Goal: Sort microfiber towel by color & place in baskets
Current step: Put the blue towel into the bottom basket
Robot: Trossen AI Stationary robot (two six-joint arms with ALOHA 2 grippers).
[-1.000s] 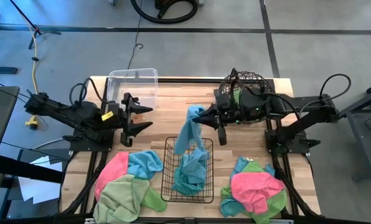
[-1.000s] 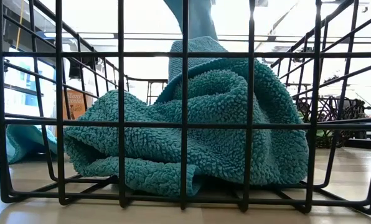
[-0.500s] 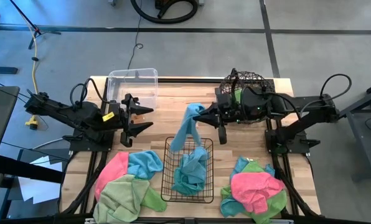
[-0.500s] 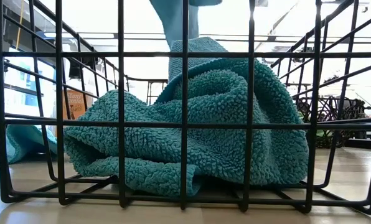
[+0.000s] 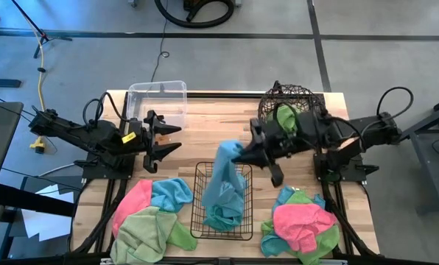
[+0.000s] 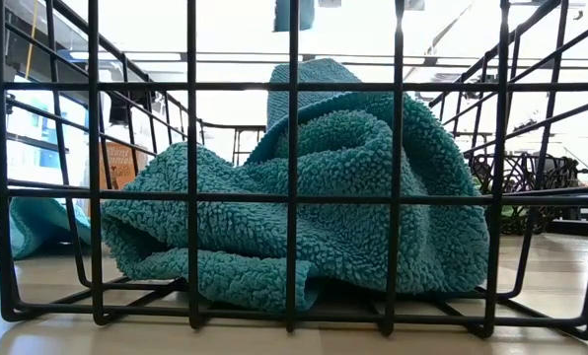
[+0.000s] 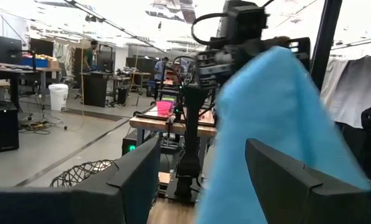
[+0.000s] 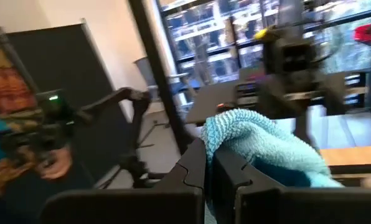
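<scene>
**A:** Where is the blue towel (image 5: 225,177) right now?

**B:** It hangs from the right end effector (image 5: 241,153), pinched by its top corner. The fingers are pressed together on the cloth; the right wrist view shows the fabric bunched right at the tips. The towel's long axis runs nearly straight down, drooping in the high view toward 7 o'clock from the grip.

**A:** And the black wire basket (image 5: 197,221)?

**B:** Directly under it. From the right end effector, the basket lies toward 6 to 7 o'clock in the high view. The towel's lower end already hangs over the basket's middle, above another blue towel (image 6: 304,207) heaped inside. In the low view only a scrap of the hanging cloth shows above that heap, not touching it.

**A:** So the next move turns on what?

**B:** My guess: on the towel's tail staying inside the rim. Released here, most of it should fall in, though the top part might drape over the far edge.

**A:** The other arm?

**B:** The left end effector (image 5: 160,140) waits at 10 to 11 o'clock from the basket, near the clear tub (image 5: 157,98), fingers spread, holding nothing. The right one is clearly nearer.

**A:** Anything left to sort?

**B:** Two mixed piles, one (image 5: 152,218) left of the basket, one (image 5: 302,223) right. A green towel (image 5: 284,115) sits in the round basket (image 5: 287,94).
</scene>
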